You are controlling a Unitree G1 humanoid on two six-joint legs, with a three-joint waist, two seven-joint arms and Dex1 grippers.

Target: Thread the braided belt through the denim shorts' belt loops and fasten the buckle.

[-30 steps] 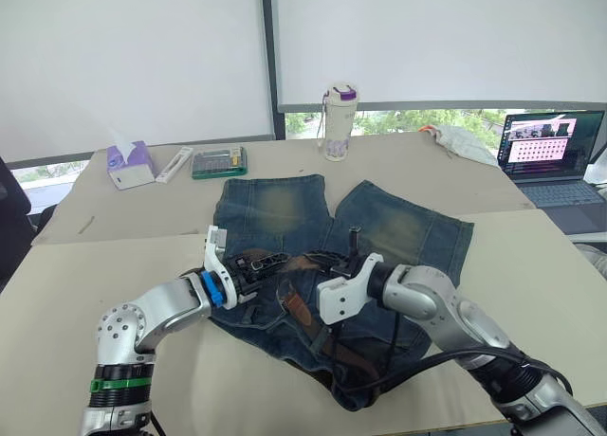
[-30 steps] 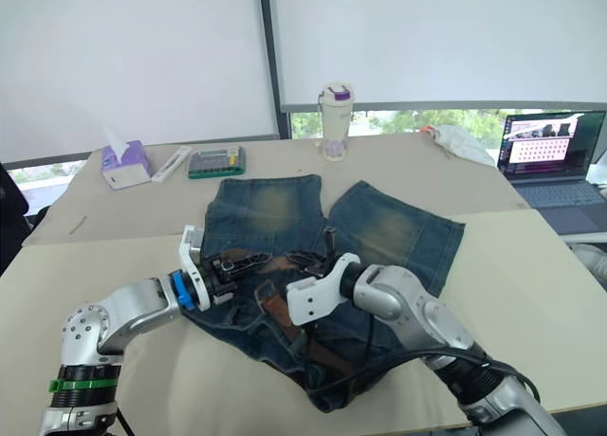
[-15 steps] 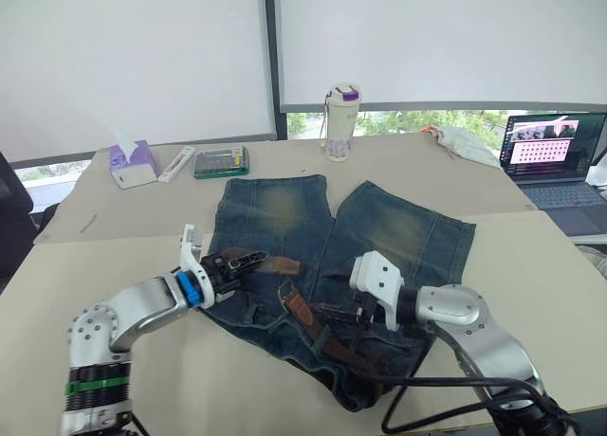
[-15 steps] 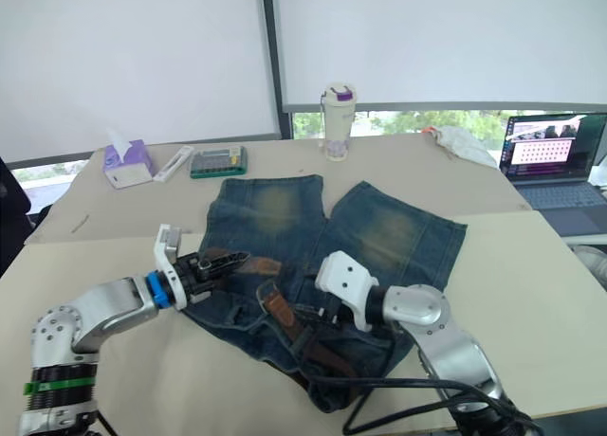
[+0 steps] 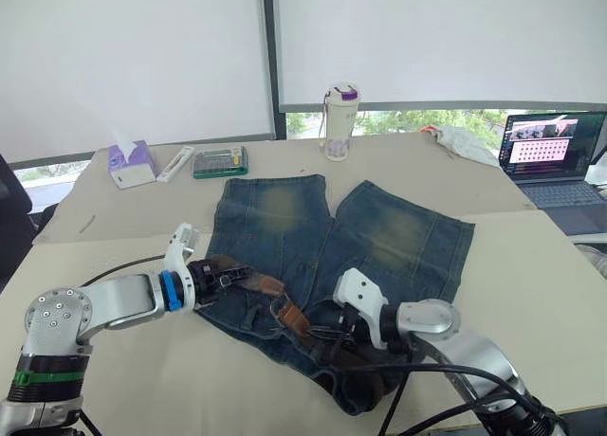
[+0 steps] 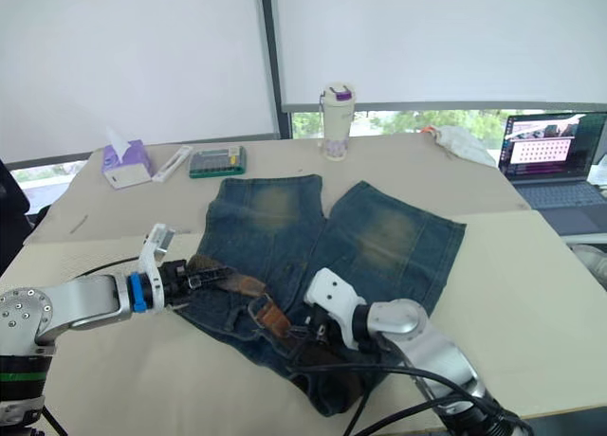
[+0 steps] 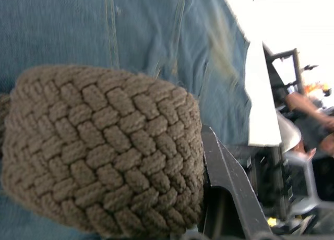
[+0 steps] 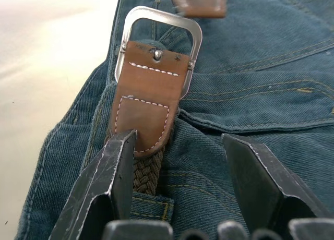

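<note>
Jaws: left gripper (image 5: 220, 277) clamps the braided belt (image 5: 256, 282), pulled leftward; right gripper (image 8: 180, 182) has released, open beside the buckle (image 8: 158, 50).

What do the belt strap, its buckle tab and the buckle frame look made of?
The braided belt looks like woven brown cord, showing a plaited pattern. The tab looks like smooth brown leather with white stitching. The buckle appears to be silver metal, with a brushed sheen.
</note>
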